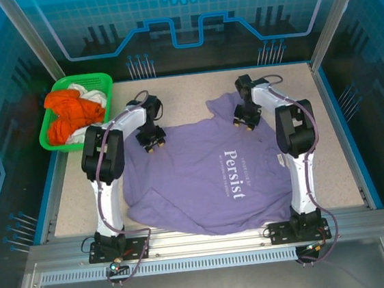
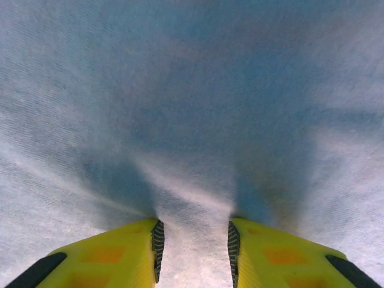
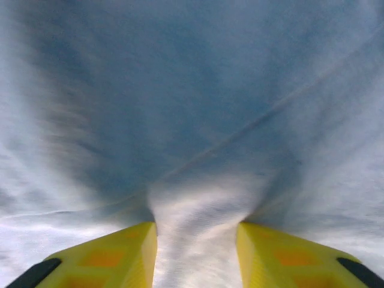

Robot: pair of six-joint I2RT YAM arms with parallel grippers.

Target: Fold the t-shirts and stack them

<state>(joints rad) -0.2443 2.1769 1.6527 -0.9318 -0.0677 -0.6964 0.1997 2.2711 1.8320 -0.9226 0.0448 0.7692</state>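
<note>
The lavender t-shirt [image 1: 195, 178] lies spread over the middle of the bench [image 1: 186, 89], white chest lettering facing up and its near hem at the bench's front edge. The left tool [image 1: 152, 143] is down on the shirt's far left part. In the left wrist view its 2 yellow fingers [image 2: 120, 258] stand part open over the cloth. The right tool [image 1: 246, 121] is on the far right part, also part open on the cloth. Orange t-shirts [image 1: 72, 112] and a white t-shirt [image 1: 94, 94] are heaped in the green basket [image 1: 96, 78] at the far left corner.
</note>
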